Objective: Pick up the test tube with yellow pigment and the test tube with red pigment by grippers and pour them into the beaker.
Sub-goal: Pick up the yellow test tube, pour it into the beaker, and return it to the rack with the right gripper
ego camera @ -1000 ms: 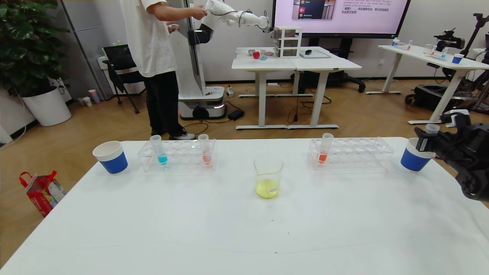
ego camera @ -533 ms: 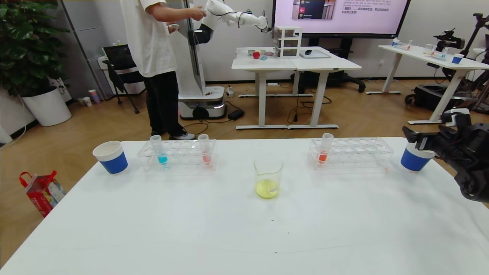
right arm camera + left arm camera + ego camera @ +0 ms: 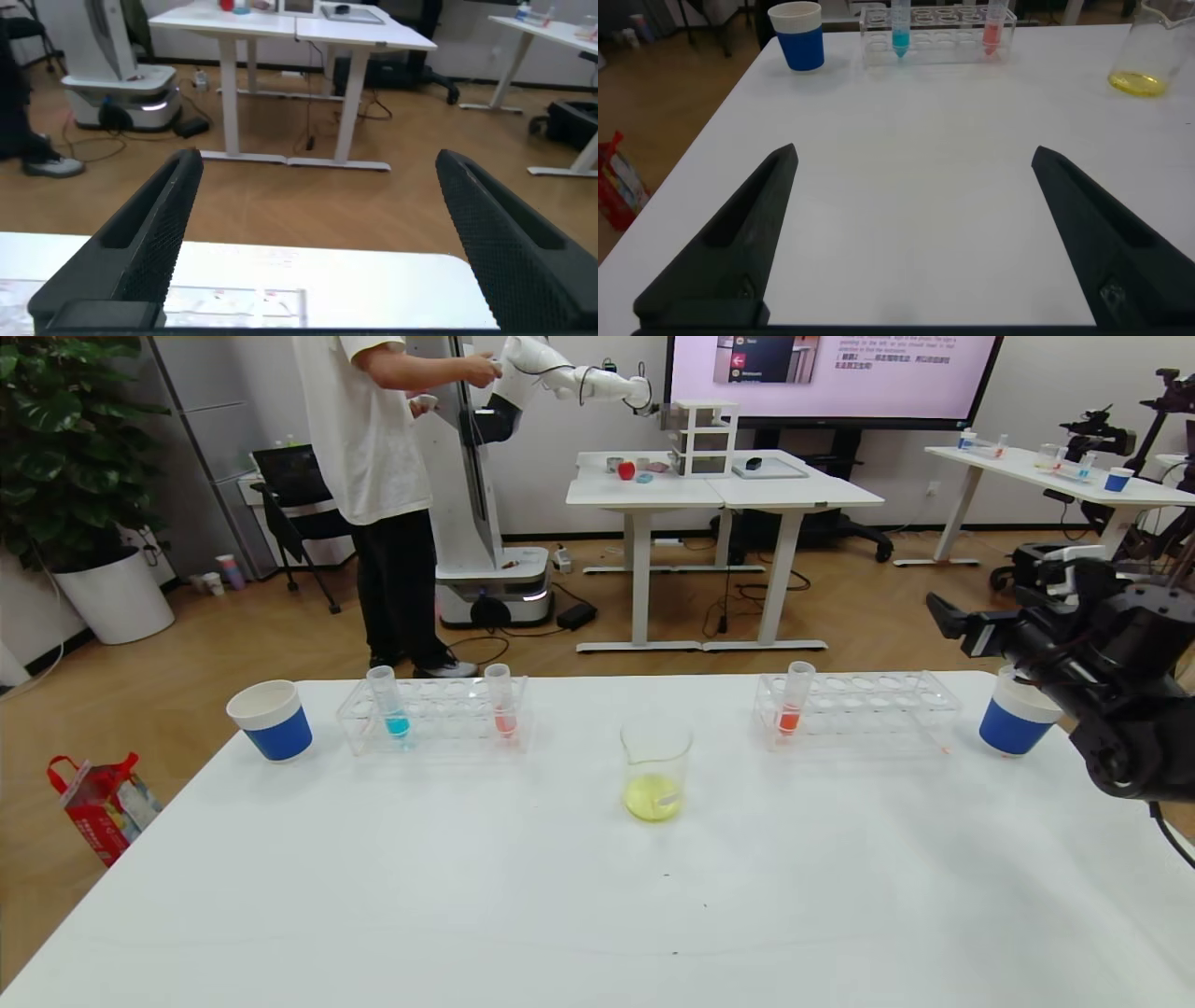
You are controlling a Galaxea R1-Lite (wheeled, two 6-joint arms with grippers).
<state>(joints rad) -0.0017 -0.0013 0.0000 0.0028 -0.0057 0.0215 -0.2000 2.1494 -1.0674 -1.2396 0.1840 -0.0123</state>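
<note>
Right hand hanging open and empty at frame right, above the blue cup.
Beaker sitting mid-surface, holding yellow liquid; red tube standing in left rack; left hand spread open.

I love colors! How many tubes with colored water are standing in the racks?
3: turquoise tube and pale red tube in the left rack, orange-red tube in the right rack.
</note>
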